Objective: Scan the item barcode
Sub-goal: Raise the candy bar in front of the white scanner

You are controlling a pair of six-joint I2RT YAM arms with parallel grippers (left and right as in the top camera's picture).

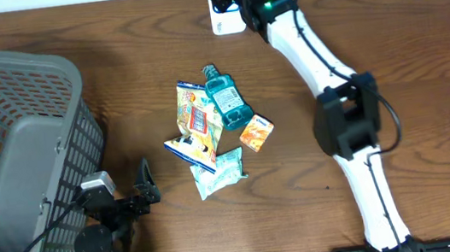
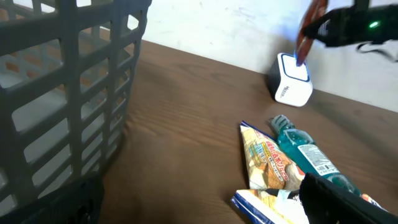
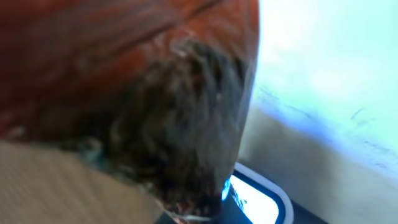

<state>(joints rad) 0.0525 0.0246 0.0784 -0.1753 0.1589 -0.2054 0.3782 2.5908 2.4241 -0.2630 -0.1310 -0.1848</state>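
overhead hides the red packet point(image 2: 309, 25) under the right gripper point(image 2: 322, 26); left wrist shows it pinched there, long axis 1 to 7 o'clock, lower end toward the scanner point(image 2: 292, 81). left gripper point(image 1: 148, 184) gapes wide.

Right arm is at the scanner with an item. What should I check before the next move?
1. Right gripper shut on the red-brown packet: ok.
2. Packet held above the white box-shaped scanner: ok.
3. Scanner window lit: ok.
4. Barcode facing the window: cannot tell.
5. Left gripper open, far from the scanner: ok.
6. Teal mouthwash bottle out of the right arm's way: ok.
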